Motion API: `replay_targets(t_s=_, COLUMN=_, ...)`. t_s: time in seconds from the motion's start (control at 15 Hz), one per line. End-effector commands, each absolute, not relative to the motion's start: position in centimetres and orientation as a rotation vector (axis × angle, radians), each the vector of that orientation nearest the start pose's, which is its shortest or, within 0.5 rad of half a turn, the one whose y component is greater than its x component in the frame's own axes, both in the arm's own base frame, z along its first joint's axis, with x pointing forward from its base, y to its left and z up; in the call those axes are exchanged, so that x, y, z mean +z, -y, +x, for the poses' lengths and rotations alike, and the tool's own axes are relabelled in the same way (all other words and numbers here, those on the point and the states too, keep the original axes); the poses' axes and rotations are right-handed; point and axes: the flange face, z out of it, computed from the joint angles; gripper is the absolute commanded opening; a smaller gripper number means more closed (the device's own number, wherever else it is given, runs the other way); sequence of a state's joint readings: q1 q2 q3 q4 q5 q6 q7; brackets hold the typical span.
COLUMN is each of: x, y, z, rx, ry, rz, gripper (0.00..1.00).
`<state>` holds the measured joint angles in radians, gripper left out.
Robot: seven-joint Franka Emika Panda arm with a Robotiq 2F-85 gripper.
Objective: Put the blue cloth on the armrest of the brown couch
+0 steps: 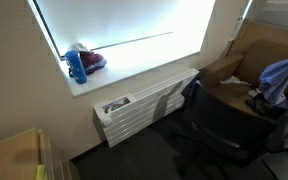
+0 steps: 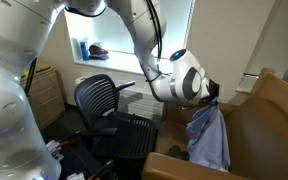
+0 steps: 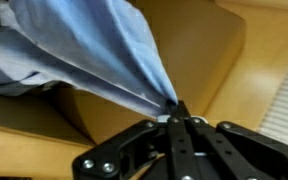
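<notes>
The blue cloth (image 2: 210,138) hangs in folds from my gripper (image 2: 210,100), its lower part resting on the brown couch (image 2: 269,125). In the wrist view the gripper (image 3: 177,112) is shut on a pinched corner of the cloth (image 3: 79,45), which fans out over the couch's tan seat and armrest (image 3: 209,50). In an exterior view the cloth (image 1: 281,78) shows at the right edge over the couch (image 1: 254,50); the gripper itself is not clear there.
A black office chair (image 2: 109,110) stands close beside the couch, also visible in an exterior view (image 1: 224,125). A white radiator (image 1: 144,105) sits under the windowsill, which carries a blue bottle (image 1: 76,65) and a red object. A wooden cabinet (image 1: 19,155) is at the lower left.
</notes>
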<state>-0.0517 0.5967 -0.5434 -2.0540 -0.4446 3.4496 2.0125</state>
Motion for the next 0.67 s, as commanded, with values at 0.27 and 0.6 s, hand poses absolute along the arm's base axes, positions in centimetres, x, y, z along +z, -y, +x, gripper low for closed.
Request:
replay_targets(t_s=0.27, x=21.0, y=33.9, z=46.9, rx=-1.192, ry=-2.451, rz=-1.689, gripper=0.0)
replay_targets(t_s=0.6, x=21.0, y=34.4, z=45.5, rx=-1.266, ry=-2.531, rz=-1.856, gripper=0.0)
